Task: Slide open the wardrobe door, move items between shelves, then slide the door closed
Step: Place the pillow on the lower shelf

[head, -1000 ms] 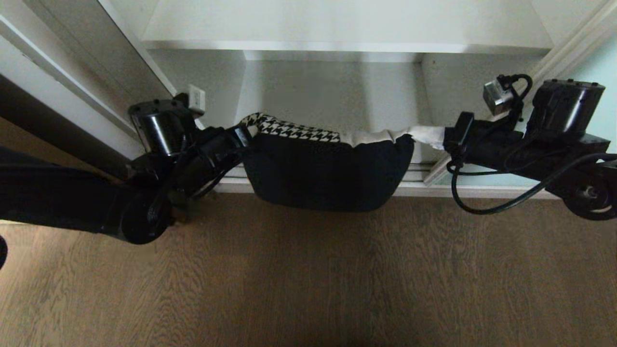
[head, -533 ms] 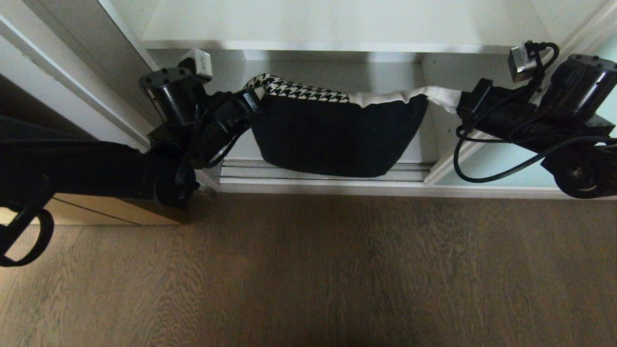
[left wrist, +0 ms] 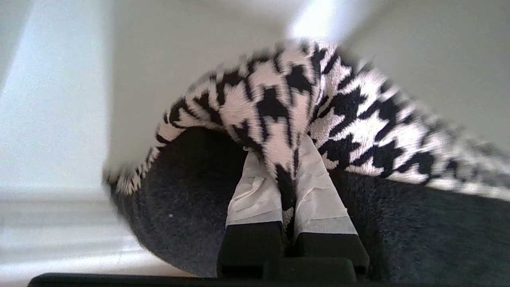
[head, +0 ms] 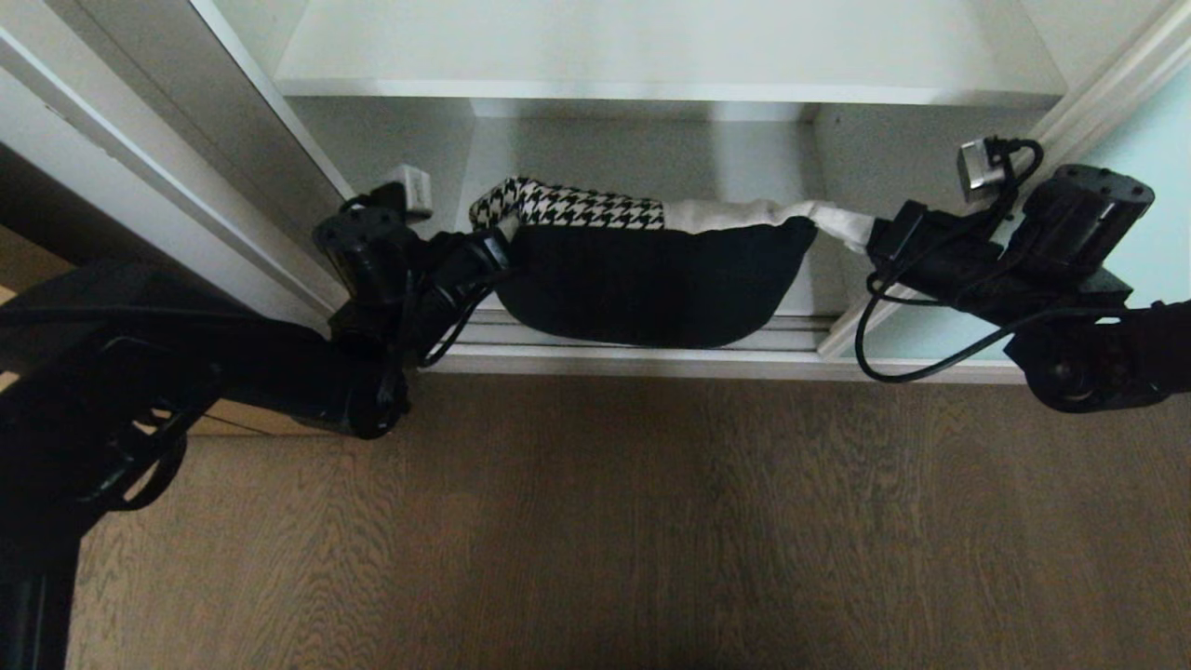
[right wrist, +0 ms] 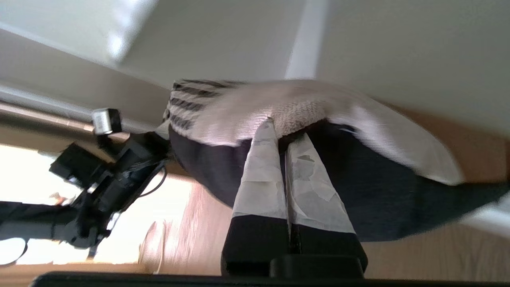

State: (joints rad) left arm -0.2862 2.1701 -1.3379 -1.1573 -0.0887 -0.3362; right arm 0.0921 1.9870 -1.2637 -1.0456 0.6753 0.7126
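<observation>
A sagging stack of folded cloth, black with a houndstooth piece and a white piece on top, hangs between my two grippers in the mouth of the wardrobe's lowest compartment. It hangs just over the door track. My left gripper is shut on the stack's left end; in the left wrist view the gripper pinches houndstooth cloth. My right gripper is shut on the stack's right end, pinching the white edge above dark cloth. A white shelf spans above. The aqua sliding wardrobe door stands at the right.
The silver door track runs along the wardrobe's front edge. In front of it lies brown wood-grain floor. Grey-white wardrobe panels close off the left side. My left arm also shows in the right wrist view.
Both arms have carried the stack away from above the floor and in toward the wardrobe. It first rose, then settled a little lower over the track. Both grips stayed shut.
</observation>
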